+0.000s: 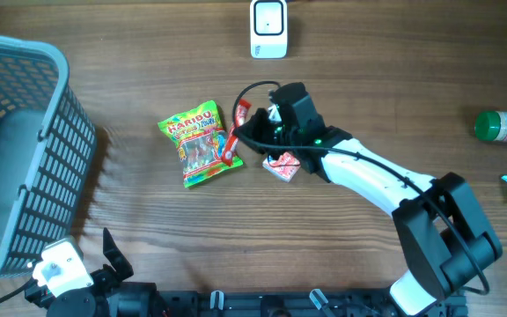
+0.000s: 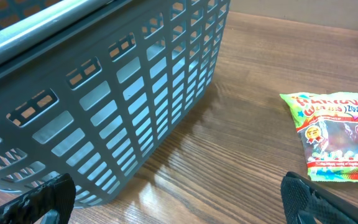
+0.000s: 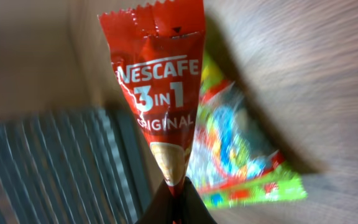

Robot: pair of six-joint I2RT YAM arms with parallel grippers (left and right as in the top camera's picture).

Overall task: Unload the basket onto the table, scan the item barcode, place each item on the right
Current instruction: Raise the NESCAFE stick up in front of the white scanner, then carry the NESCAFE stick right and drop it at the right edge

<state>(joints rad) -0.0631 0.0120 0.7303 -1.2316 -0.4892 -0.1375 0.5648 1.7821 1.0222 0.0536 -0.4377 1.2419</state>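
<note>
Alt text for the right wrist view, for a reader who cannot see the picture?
A red Nescafe 3 in 1 coffee sachet fills the middle of the frame, pinched at its lower end by the right claw at the bottom edge. Behind it, blurred, a colourful candy bag lies on the wooden table, with the grey basket to the left.

Wooden table [image 1: 148, 220], basket [image 1: 60, 150], Haribo bag [image 1: 199, 145], scanner [image 1: 268, 28], green bottle [image 1: 500, 126]
</note>
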